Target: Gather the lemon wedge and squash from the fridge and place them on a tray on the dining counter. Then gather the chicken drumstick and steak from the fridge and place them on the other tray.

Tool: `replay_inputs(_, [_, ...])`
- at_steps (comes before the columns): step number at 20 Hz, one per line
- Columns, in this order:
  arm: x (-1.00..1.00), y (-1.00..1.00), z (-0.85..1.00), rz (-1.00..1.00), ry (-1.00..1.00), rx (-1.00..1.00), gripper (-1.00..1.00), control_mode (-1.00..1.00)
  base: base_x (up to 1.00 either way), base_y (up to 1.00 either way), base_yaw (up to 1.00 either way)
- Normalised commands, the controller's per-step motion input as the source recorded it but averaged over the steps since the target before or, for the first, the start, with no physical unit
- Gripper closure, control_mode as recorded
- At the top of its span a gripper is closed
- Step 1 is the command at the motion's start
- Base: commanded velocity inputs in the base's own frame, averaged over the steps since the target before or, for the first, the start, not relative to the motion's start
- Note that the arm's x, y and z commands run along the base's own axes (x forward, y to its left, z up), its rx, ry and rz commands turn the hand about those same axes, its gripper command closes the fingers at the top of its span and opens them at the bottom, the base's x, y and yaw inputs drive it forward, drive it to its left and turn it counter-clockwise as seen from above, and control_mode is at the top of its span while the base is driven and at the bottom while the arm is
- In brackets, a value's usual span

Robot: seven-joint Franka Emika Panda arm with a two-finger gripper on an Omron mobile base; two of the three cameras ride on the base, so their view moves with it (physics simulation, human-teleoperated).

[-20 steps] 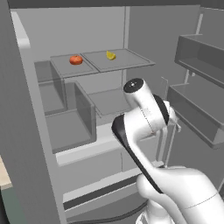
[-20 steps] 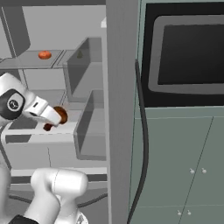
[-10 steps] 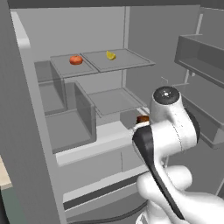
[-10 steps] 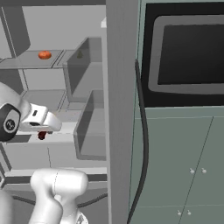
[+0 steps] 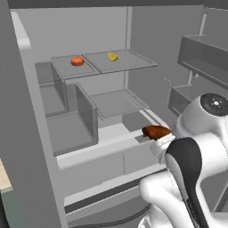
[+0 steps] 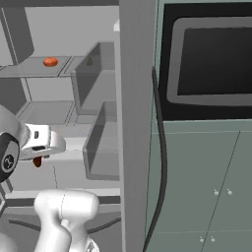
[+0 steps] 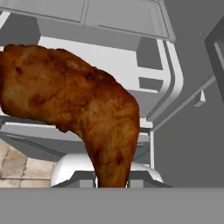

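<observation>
Since a second ago the arm has swung back out of the fridge, carrying the drumstick point(image 7: 74, 100) from beside the lower shelf to a spot in front of the fridge's bottom ledge. Its thin end sits clamped in the hand point(image 7: 111, 181), with the thick browned end sticking out ahead, as the hand view shows; in the left base view the drumstick point(image 5: 156, 132) pokes out past the white wrist, clear of every shelf. From the right base view the hand point(image 6: 39, 156) hangs low at the left with a bit of brown meat under it. Behind, on the fridge's upper glass shelf point(image 5: 133, 62), a small red-orange item point(image 5: 77, 61) and a yellow wedge point(image 5: 113, 56) lie well apart; the yellow one looks like the lemon, so the first half of the task may not be finished, though I cannot be sure. I cannot make out the squash or steak, nor either tray. By my reading, the drumstick is picked and out of the fridge, and the carry to a tray on the dining table, the release there, and the steak are all left.
</observation>
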Motion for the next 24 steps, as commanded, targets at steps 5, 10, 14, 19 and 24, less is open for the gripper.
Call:
replay_inputs(5, [-0.74, 0.00, 0.36, 0.09, 0.00, 0.00, 1.00, -1.00, 0.00, 0.00, 0.00])
replay_inputs(10, [-0.70, -0.02, 0.03, 0.01, 0.00, 0.00, 1.00, -1.00, 0.00, 0.00, 0.00])
replay_inputs(14, [0.00, 0.00, 0.00, 0.00, 0.00, 0.00, 1.00, -1.00, 0.00, 0.00, 0.00])
replay_inputs(19, [-0.14, 0.00, 0.00, -0.01, -0.02, 0.00, 1.00, -1.00, 0.00, 0.00, 0.00])
replay_inputs(24, [-0.27, 0.00, 0.00, -0.06, -0.01, 0.00, 1.00, -1.00, 0.00, 0.00, 0.00])
